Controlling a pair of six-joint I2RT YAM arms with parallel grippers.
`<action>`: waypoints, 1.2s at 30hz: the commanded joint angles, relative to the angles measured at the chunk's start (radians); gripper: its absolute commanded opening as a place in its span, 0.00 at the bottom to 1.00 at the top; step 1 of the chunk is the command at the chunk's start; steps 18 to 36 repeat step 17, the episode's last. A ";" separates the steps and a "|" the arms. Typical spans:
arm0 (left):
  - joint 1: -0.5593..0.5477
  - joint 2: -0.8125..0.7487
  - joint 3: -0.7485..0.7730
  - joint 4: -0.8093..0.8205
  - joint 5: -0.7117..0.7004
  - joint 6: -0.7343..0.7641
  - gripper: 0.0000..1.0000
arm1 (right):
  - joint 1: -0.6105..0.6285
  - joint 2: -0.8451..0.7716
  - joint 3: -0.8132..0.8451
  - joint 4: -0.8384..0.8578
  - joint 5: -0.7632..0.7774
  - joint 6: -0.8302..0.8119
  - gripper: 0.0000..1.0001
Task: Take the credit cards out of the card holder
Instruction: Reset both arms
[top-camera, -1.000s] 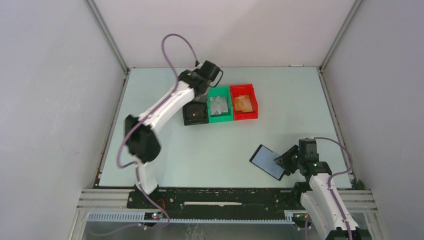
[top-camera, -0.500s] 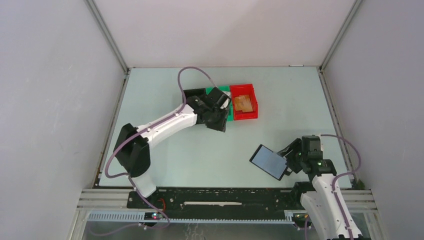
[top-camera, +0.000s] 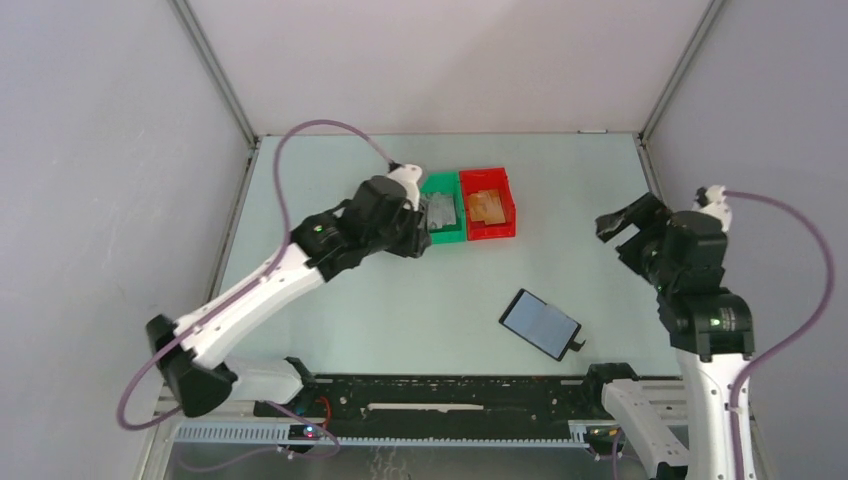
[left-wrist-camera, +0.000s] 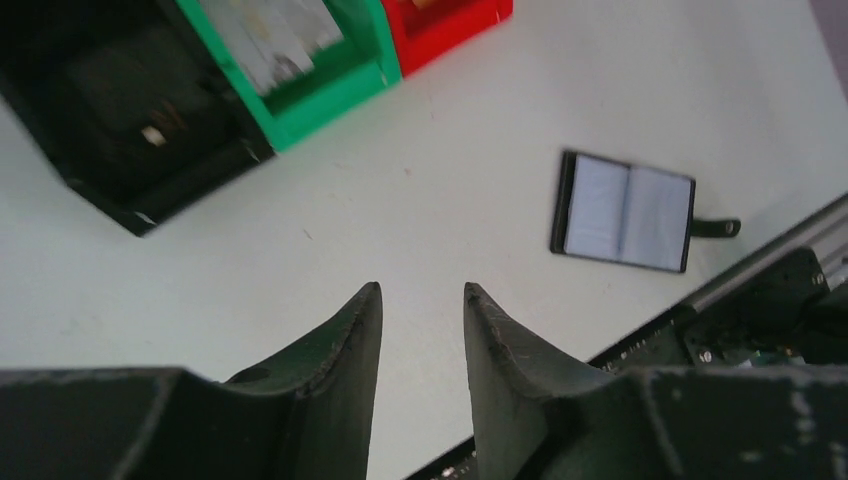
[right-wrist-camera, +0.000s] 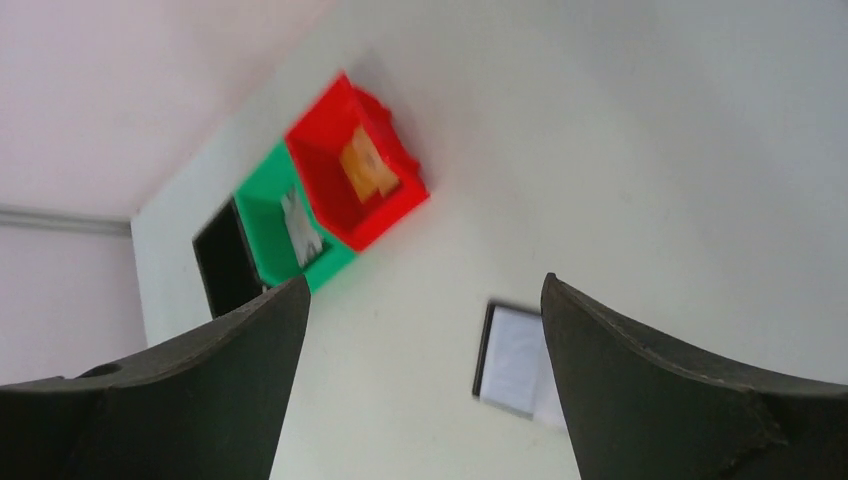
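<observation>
Colour seems to rule the layout: grey cards (top-camera: 438, 210) sit in the green bin (top-camera: 441, 237) and orange cards (top-camera: 487, 207) in the red bin (top-camera: 490, 232), with a black bin (left-wrist-camera: 190, 185) beside the green one. I'd guess each card is dropped by kind once pulled. The holder (top-camera: 540, 324) lies flat and opened on the table (top-camera: 400, 310), near the front edge and closer to the right arm, strap tab pointing outward. Its pale inner pockets face up, and I cannot tell whether any card remains inside. The left claw (left-wrist-camera: 422, 292) hangs by the bins, its fingers only a narrow gap apart and gripping nothing. The holder is well apart from it, off to its right and nearer the front rail. The right claw (right-wrist-camera: 424, 285) is raised high over the right side of the table, spread wide and empty. From its wrist view the holder shows far below, between the two fingers. Neither claw touches it.
</observation>
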 joint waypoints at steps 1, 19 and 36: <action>0.005 -0.143 0.036 0.018 -0.202 0.063 0.40 | 0.002 0.054 0.180 -0.079 0.184 -0.172 0.95; 0.149 -0.547 -0.096 0.031 -0.442 0.132 0.53 | 0.000 -0.099 0.191 0.016 0.320 -0.235 1.00; 0.149 -0.547 -0.096 0.031 -0.442 0.132 0.53 | 0.000 -0.099 0.191 0.016 0.320 -0.235 1.00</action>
